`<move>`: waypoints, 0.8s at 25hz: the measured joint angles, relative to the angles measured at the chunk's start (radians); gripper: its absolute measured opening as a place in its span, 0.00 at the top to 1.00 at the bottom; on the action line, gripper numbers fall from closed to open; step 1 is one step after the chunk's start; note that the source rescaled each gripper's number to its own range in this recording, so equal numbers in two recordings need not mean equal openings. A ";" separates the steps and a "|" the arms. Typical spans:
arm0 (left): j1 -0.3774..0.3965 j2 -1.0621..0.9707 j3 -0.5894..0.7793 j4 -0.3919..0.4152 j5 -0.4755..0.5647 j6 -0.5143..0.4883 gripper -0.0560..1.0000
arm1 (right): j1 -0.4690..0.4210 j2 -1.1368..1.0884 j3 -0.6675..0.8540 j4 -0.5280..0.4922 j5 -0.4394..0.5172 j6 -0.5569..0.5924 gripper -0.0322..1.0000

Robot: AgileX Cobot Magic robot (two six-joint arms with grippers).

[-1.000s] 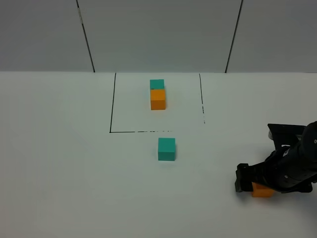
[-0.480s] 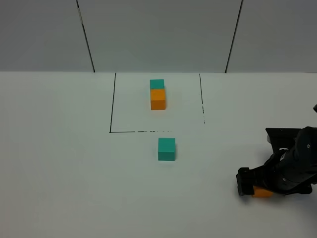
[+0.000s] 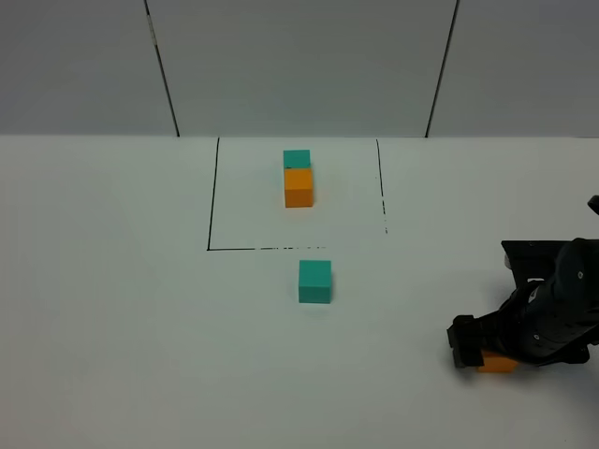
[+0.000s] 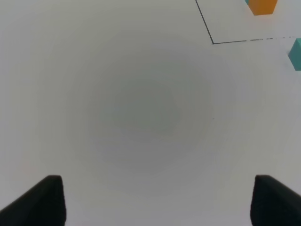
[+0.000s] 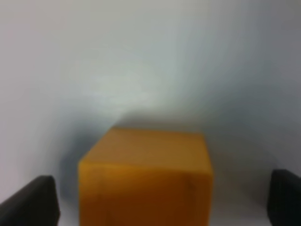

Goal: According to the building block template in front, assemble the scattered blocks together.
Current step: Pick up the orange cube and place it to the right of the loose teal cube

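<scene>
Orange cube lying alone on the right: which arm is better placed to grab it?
Right. The right gripper straddles the orange cube, jaws open on either side. The left gripper hangs over bare table, nothing between its fingers.

The right gripper point(image 5: 156, 200) is straddling an orange cube point(image 5: 146, 174) that is sitting flat on the white counter point(image 5: 141, 52). Its two dark jaws are standing apart, one on each side of the cube, neither touching it, the gap being wider on one side. A soft shadow point(image 5: 70, 146) is pooling around the cube's base.
</scene>
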 joint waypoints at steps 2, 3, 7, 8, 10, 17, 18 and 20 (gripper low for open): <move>0.000 0.000 0.000 0.000 0.000 0.000 0.31 | 0.000 0.000 0.000 -0.004 0.001 0.000 0.27; 0.000 0.000 0.000 0.000 0.000 0.000 0.31 | 0.000 0.000 0.000 -0.004 0.001 0.000 0.31; 0.000 0.000 0.000 0.000 0.000 0.000 0.31 | 0.000 0.002 0.000 -0.024 0.005 0.000 0.49; 0.000 0.000 0.000 0.000 0.000 0.000 0.31 | -0.001 0.004 0.000 -0.032 0.006 0.000 0.55; 0.000 0.000 0.000 0.000 0.000 0.000 0.31 | -0.001 0.005 0.000 -0.033 0.004 0.000 0.68; 0.000 0.000 0.000 0.000 0.000 0.000 0.31 | -0.001 0.006 -0.002 -0.028 0.003 -0.016 0.97; 0.000 0.000 0.000 0.000 0.000 0.000 0.31 | -0.001 0.006 -0.007 -0.027 0.009 -0.026 0.97; 0.000 0.000 0.000 0.000 0.000 0.000 0.31 | -0.001 0.008 -0.027 -0.028 0.044 -0.065 0.97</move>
